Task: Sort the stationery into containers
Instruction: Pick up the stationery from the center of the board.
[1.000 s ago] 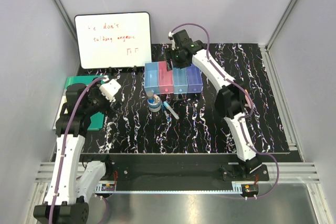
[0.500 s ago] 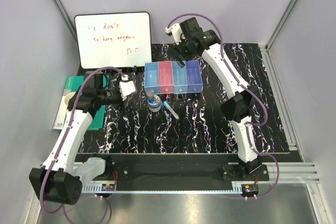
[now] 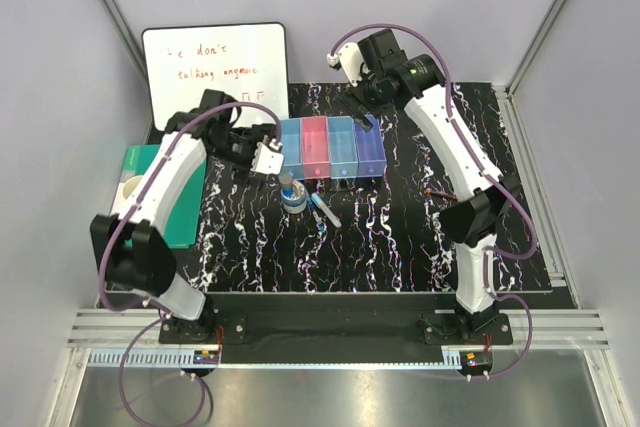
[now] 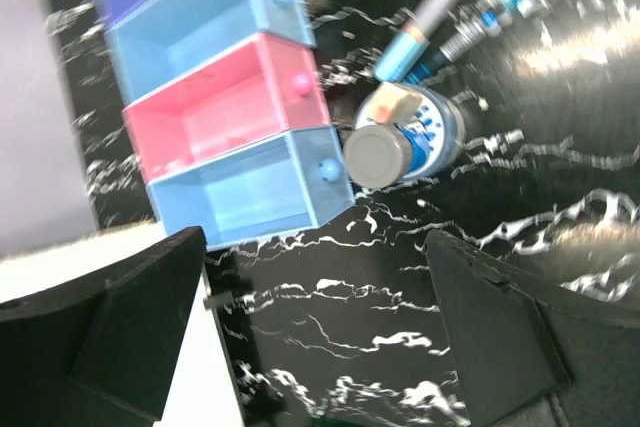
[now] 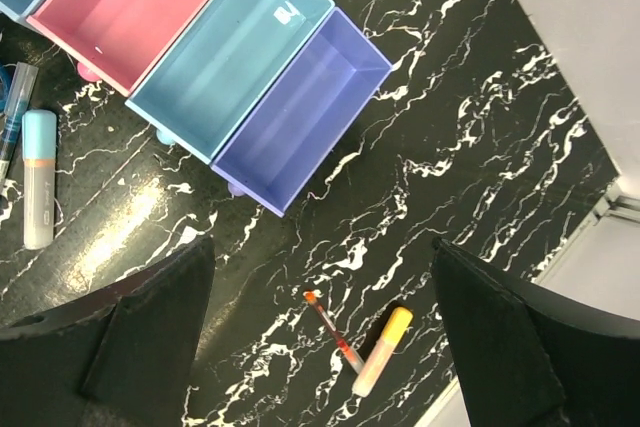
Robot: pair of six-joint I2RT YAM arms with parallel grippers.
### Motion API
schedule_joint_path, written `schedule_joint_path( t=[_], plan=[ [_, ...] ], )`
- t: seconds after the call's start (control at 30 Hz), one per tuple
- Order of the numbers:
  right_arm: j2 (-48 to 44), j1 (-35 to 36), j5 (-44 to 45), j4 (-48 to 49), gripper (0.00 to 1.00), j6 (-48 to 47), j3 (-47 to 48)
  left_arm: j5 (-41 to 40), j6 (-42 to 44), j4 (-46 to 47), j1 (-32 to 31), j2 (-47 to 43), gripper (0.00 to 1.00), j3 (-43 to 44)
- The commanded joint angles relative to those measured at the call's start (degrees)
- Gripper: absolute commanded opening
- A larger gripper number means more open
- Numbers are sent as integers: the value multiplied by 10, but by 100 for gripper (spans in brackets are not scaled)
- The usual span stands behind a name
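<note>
Left gripper [image 4: 312, 257]: fingers spread wide, nothing held between them. Ahead of it, offset toward its right finger, the white-blue tape roll [image 4: 425, 127] is seen lying flat on the black marbled table [image 4: 380, 327]. The short grey cylinder [image 4: 378, 155] stands upright at the roll's nearer edge; whether it sits inside the roll or only against it cannot be told. Beyond the roll two pens [image 4: 440, 2] are laid roughly parallel, long axes running diagonally away from the gripper. The four joined bins [image 4: 225, 112] are set ahead, toward the left finger, open and apparently empty, the light-blue end bin nearest and its corner just beside the cylinder. Right gripper [image 5: 322, 247]: likewise spread and empty, the bins lying ahead of it toward its left finger. In its wrist view a yellow-capped marker [image 5: 382, 349] and a thin red-tipped piece [image 5: 335, 332] are seen between the fingers, side by side on the table below, axes diagonal. The roll and cylinder are judged nearer the left gripper, so that arm is the likelier to take them. A shift toward its right finger would be needed to centre the cylinder.
</note>
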Motion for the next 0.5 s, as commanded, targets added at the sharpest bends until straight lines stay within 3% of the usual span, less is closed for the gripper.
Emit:
schedule_joint_path(
  t=[0.0, 0.13, 0.47],
  plan=[
    [-43, -2, 16, -7, 96, -29, -6, -52, 192, -160, -16, 61, 99, 80],
    [-55, -7, 9, -5, 96, -25, -11, -95, 213, -198, -34, 94, 99, 105],
    [-77, -17, -8, -4, 97, -10, -32, -118, 214, -193, -73, 136, 99, 133]
  ],
)
